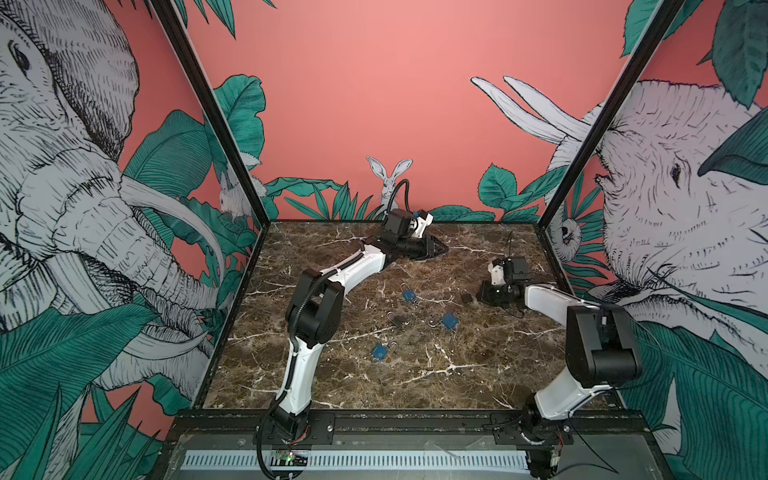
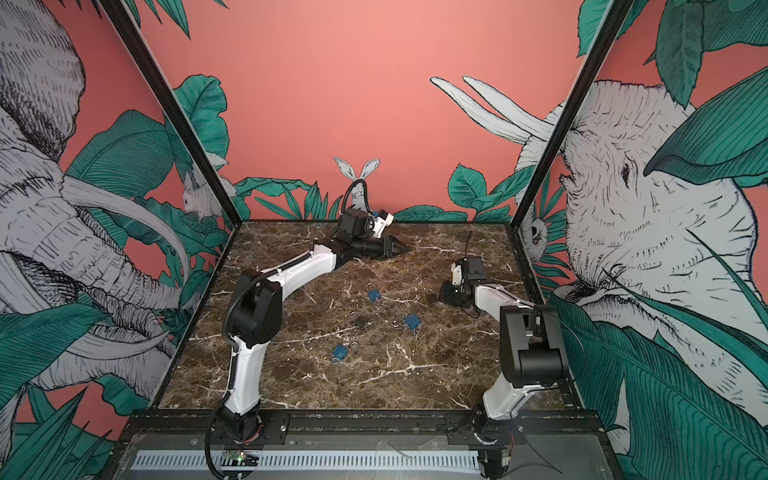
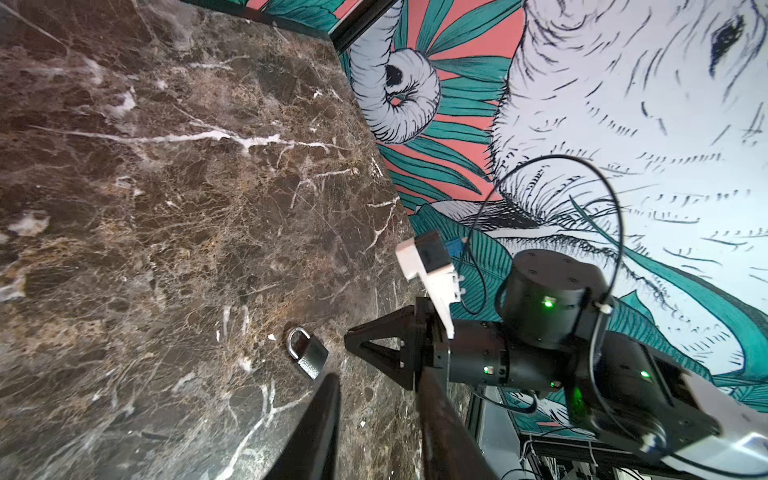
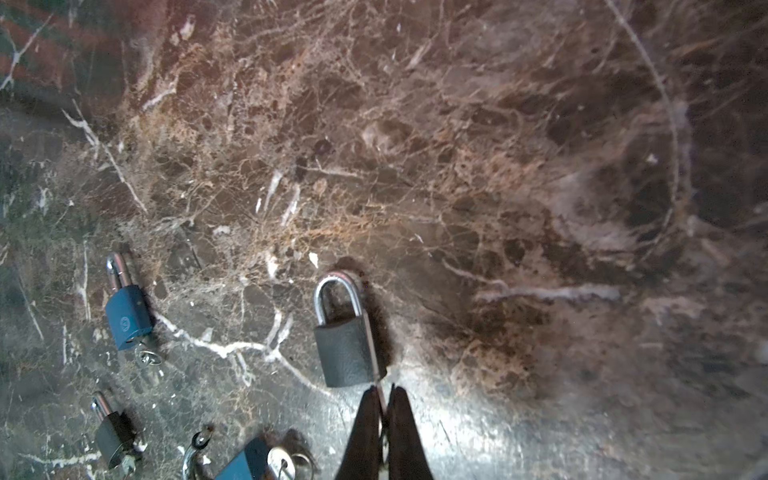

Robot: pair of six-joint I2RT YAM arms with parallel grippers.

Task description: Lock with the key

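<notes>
Two claws: right claw (image 4: 384, 392) pinched closed, contents unclear, tips just at the base of the dark padlock (image 4: 347, 353) lying flat on the counter (image 4: 457, 166); left claw (image 3: 378, 378) parted, holding nothing; suggest bracing the padlock body before any turn.

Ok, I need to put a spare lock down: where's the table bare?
The table is bare along the front, between the arm bases and the nearest blue lock, and in the far left corner. It is crowded in the middle, where five locks lie; a dark lock sits right at the right fingers.
</notes>
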